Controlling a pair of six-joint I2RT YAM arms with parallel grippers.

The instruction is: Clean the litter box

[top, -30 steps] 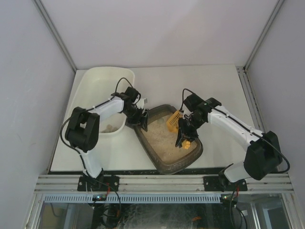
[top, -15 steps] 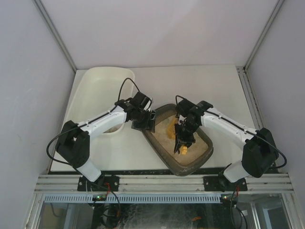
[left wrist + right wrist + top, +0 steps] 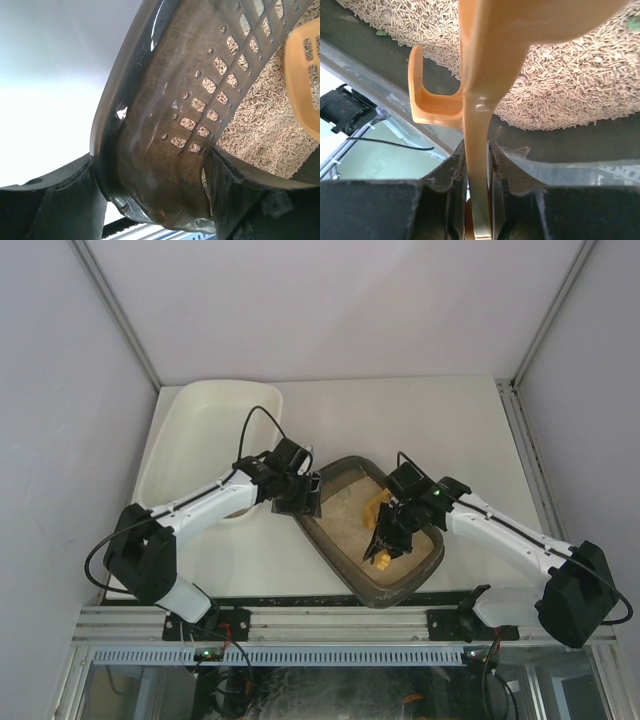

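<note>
Litter box (image 3: 150, 115) by the worktop's front edge.
Left gripper (image 3: 298, 496) pinches its rim; right gripper (image 3: 477, 200) pinches the orange scoop (image 3: 487, 60), its head half hidden, maybe touching litter (image 3: 560, 85).

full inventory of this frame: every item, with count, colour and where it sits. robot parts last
litter box: 1, dark brown-grey, table centre near the front edge
litter: beige pellets, inside the litter box
scoop: 1, orange, head over the litter, handle in the right tool
tub: 1, white, back left of the table, beside the litter box
table: 1, white, under everything
rail: 1, silver, along the near edge
left arm: white and black, reaching over the tub's near end
right arm: white and black, reaching in from the right
left tool: black, clamped on the litter box's left rim
right tool: black, shut on the scoop handle
</note>
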